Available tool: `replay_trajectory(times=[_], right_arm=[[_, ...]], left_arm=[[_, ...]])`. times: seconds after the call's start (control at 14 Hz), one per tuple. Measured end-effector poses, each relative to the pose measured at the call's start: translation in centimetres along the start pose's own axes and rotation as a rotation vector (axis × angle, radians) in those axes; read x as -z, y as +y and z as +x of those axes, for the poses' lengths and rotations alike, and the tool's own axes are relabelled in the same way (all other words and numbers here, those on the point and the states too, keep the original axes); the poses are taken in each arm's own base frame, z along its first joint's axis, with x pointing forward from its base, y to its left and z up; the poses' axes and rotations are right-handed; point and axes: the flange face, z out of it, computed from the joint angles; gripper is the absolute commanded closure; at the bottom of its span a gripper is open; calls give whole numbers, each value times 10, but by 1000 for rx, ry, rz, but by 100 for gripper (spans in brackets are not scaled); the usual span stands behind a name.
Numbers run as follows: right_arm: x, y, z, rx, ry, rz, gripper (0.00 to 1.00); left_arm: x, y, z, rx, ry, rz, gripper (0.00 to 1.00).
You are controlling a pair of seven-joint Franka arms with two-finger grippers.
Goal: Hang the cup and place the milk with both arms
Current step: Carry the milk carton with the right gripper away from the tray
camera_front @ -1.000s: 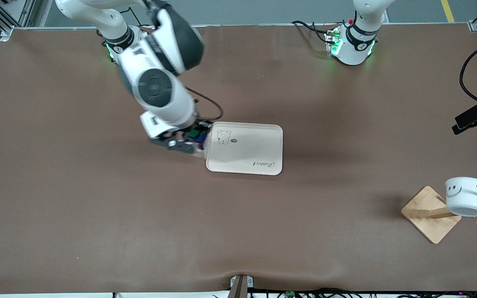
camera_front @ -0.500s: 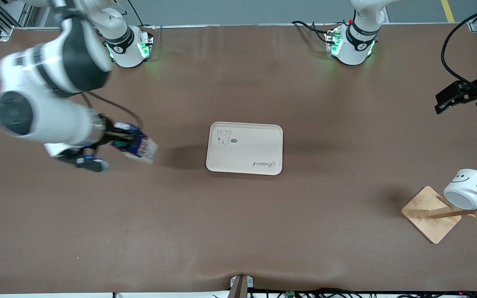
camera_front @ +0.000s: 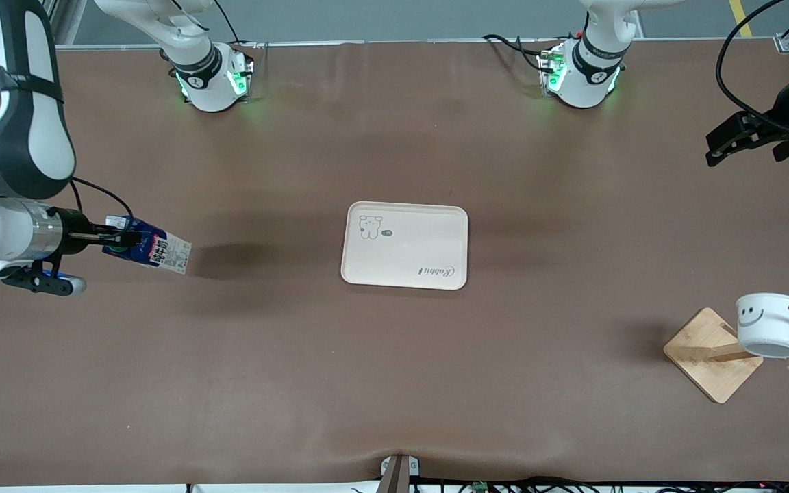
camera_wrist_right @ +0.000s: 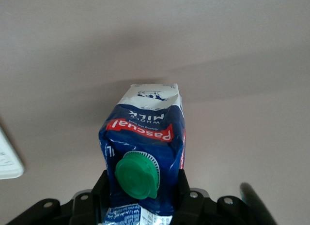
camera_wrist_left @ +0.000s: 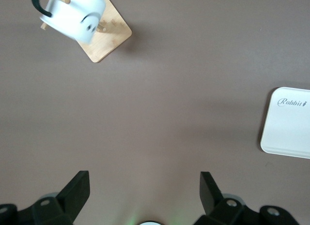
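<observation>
The milk [camera_front: 151, 249], a dark blue carton with a green cap [camera_wrist_right: 137, 176], hangs tilted in the air over bare table toward the right arm's end. My right gripper [camera_front: 122, 238] is shut on the milk's [camera_wrist_right: 145, 138] upper part, one finger on each side. The cup [camera_front: 769, 324], white with a smiley face, hangs by its black handle on a peg of the wooden rack [camera_front: 706, 356] toward the left arm's end. My left gripper [camera_front: 727, 140] is open and holds nothing, raised above the table and apart from the rack. In its wrist view the cup [camera_wrist_left: 72, 14] is far from my left gripper [camera_wrist_left: 144, 186].
A cream tray [camera_front: 405, 244] with a bear drawing lies flat in the middle of the table with nothing on it; its edge [camera_wrist_left: 290, 121] and corner [camera_wrist_right: 7, 159] show in the wrist views. Brown cloth covers the table. Black cables trail near the left arm.
The right arm has swung from beside the tray toward its own end of the table, carrying the milk. The left gripper has drifted away from the rack. The cup rocked on its peg.
</observation>
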Motion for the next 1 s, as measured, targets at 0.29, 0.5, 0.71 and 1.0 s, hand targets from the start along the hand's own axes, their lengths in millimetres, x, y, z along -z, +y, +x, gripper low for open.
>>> replay_trajectory(times=[0.29,0.5,0.71,1.0], right_arm=[[-73,73,4,29,28,29,100],[-75,80,-7,41,37,38,100],[-74,76,-8,53,39,26,99],[-75,76,-9,54,33,24,20]], left_arm=[[2,-3,-5,6,1,-4,0],[1,-5,-4,9,-1,-4,0],[1,-5,-4,10,-2,-4,0],[1,-6,-4,12,-2,-4,0]])
